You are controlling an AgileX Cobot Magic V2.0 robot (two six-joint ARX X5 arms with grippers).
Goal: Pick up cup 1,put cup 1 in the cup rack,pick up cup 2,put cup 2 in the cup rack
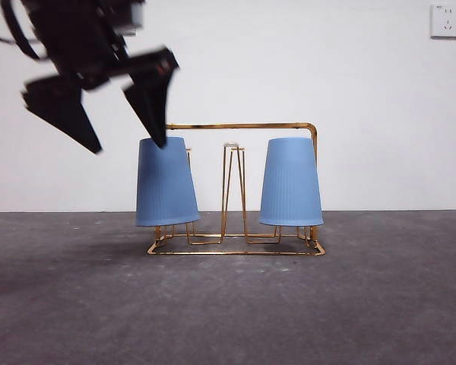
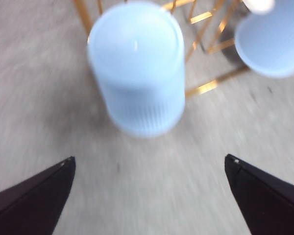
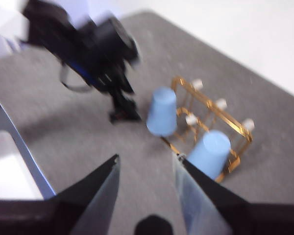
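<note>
In the front view, the gold wire cup rack (image 1: 239, 190) stood on the grey table (image 1: 228, 304) with two blue cups set upside down on its pegs: cup 1 (image 1: 291, 182) at one end under the frame handle, cup 2 (image 1: 166, 182) at the other end. The left gripper (image 1: 121, 122) hung at the upper corner beside cup 2, its jaws spread apart and holding nothing, one jaw tip just in front of the cup's upper edge.

The left wrist view, blurred, looked down on cup 2 (image 2: 137, 68) seated on the rack (image 2: 206, 88), with cup 1 (image 2: 274, 41) partly in frame. The two jaws stood wide apart and clear of the cup.

From the right wrist view, also blurred, the right gripper (image 3: 147, 171) sat well back from the rack (image 3: 210, 122), its jaws parted and empty. Both cups (image 3: 162, 117) (image 3: 209, 152) rested on the rack, and the left arm (image 3: 88, 49) reached in close to the nearer end cup.
</note>
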